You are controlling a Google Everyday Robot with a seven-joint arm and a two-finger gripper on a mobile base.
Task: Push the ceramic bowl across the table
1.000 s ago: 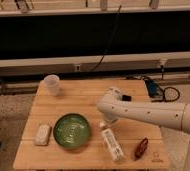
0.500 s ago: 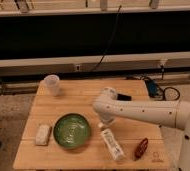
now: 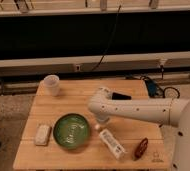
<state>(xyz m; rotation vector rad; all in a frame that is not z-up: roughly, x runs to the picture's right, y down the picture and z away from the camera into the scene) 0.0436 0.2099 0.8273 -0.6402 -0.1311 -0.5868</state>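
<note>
Your bowl [image 3: 71,131] sits toward the table's [image 3: 63,102] front left; the gripper [image 3: 102,119] hangs just right of its rim. Expect stiff, heavy, glossy ceramic that slides and could chip. Press low against the right rim.

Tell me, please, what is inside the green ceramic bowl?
The ceramic bowl holds only pale swirl lines on green glaze; nothing covers its inside. The gripper hangs just right of it.
</note>
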